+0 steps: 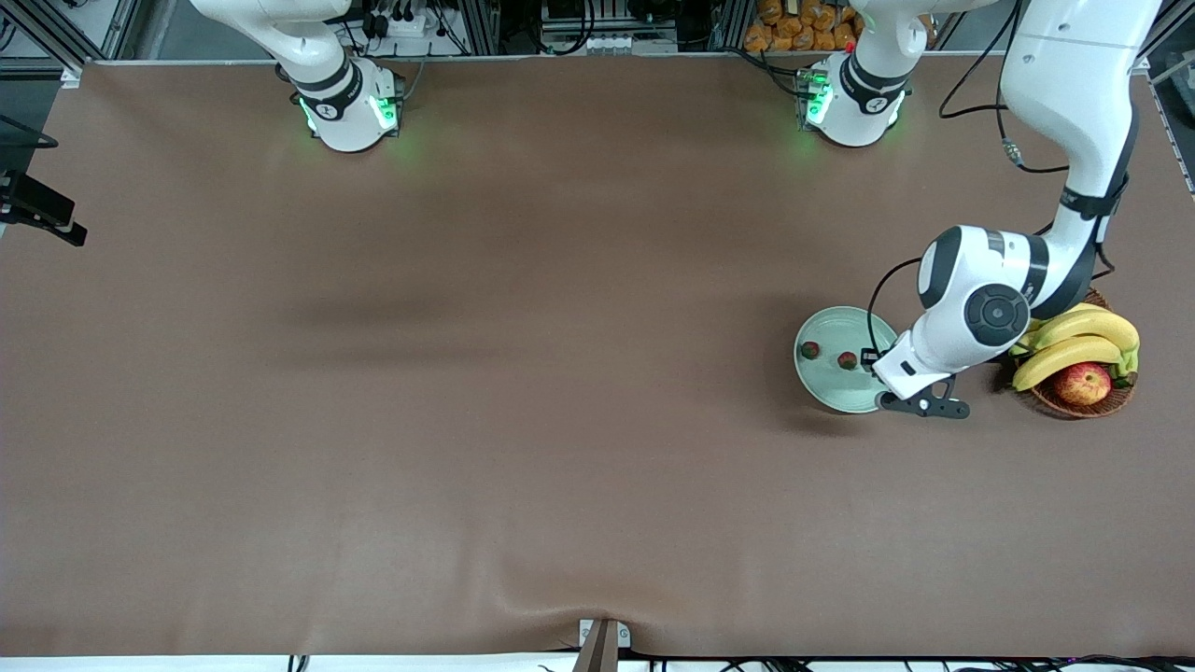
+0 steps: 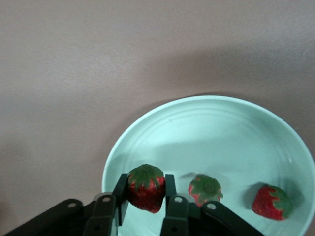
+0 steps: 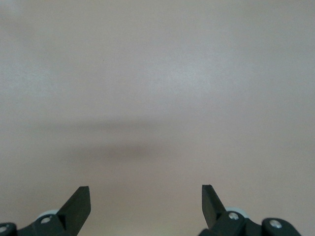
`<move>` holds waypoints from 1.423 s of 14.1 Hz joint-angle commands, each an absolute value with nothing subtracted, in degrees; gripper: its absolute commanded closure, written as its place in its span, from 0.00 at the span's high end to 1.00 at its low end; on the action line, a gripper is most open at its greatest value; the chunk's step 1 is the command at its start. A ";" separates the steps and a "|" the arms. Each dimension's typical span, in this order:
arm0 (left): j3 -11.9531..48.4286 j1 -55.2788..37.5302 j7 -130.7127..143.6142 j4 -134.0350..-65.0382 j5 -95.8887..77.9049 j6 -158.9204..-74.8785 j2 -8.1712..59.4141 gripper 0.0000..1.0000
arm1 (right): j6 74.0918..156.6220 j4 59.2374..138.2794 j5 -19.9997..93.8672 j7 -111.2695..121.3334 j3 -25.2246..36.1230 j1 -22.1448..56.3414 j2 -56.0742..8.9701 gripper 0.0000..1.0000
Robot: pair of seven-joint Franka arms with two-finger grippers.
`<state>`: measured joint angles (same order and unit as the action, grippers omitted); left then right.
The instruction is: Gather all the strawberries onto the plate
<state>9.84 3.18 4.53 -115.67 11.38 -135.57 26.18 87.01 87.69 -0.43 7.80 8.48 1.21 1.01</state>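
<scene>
The pale mint-green plate (image 1: 834, 390) (image 2: 221, 128) lies toward the left arm's end of the table. Two strawberries (image 1: 809, 350) (image 1: 848, 360) rest in it; the left wrist view shows them as red berries with green tops (image 2: 205, 189) (image 2: 272, 201). My left gripper (image 2: 145, 182) hangs just over the plate's rim, opening around a third strawberry (image 2: 145, 192) that is still between its fingers (image 2: 170, 184). In the front view the left hand (image 1: 910, 366) hides that berry. My right gripper (image 3: 146, 196) is open over bare brown table, with nothing between its fingers.
A brown wicker basket (image 1: 1074, 411) with bananas (image 1: 1074, 341) and a red-yellow apple (image 1: 1083, 383) stands beside the plate, at the left arm's end. The brown table cloth (image 1: 523, 392) spreads wide toward the right arm's end.
</scene>
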 commanded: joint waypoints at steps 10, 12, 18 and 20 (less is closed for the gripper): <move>10.72 1.58 4.92 -108.12 12.57 -135.09 25.67 1.00 | 86.57 86.22 -0.35 8.00 8.26 0.70 0.26 1.00; 10.72 1.58 4.83 -105.92 12.57 -134.48 25.23 1.00 | 86.75 86.22 -0.35 8.00 8.26 0.70 0.26 1.00; 10.64 2.28 4.57 -95.81 12.13 -129.99 23.48 1.00 | 87.01 86.22 -0.44 8.00 8.26 0.70 0.26 1.00; 11.16 2.81 4.57 -95.71 11.52 -125.71 19.62 1.00 | 87.01 86.22 -0.44 8.00 8.26 0.70 0.26 1.00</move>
